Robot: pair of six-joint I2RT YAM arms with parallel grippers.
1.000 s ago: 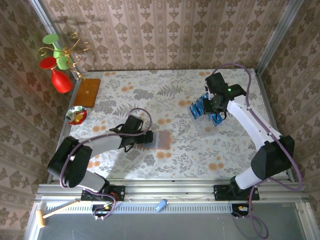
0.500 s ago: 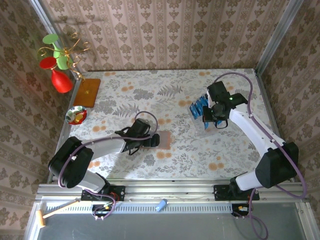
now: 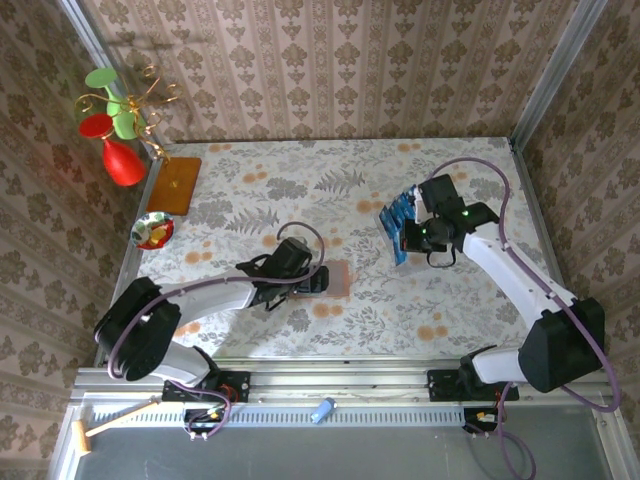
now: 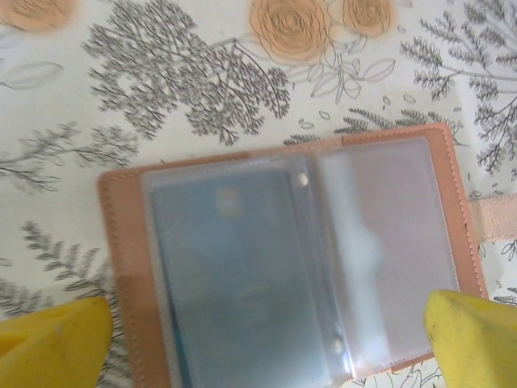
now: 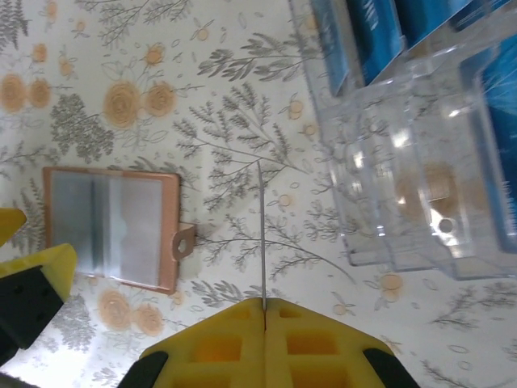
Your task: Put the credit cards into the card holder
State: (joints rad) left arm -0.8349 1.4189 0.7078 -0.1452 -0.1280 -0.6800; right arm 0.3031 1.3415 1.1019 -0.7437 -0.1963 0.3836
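The table (image 3: 250, 200), with its flowered cloth, carries everything. My left arm (image 3: 200, 295) reaches from the near edge toward the middle, and my right arm (image 3: 510, 270) bends in from the right side. At the far left edge lies a wooden board (image 3: 175, 185).

On the right half of the table stands a clear stand (image 5: 404, 162) of transparent plastic. The blue credit cards (image 5: 376, 28) are upright in its slots.

The card holder (image 4: 291, 259) lies flat and opened near the middle of the table, well apart from the stand. Its brown rim frames two clear sleeves. The left sleeve has one blue card (image 4: 230, 267) inside it, and the right sleeve looks greyish. A small strap (image 4: 494, 218) sticks out from its right edge.

My left gripper (image 4: 262, 347) is spread wide and grasps nothing. Its yellow fingertips (image 4: 48, 339) are at the two near corners of the card holder. I cannot tell if they touch it.

My right gripper (image 5: 264, 311) is clenched on a single card (image 5: 261, 234), which I see edge-on as a thin line. This card is in the air just beside the clear stand, above the cloth between the stand and the card holder.
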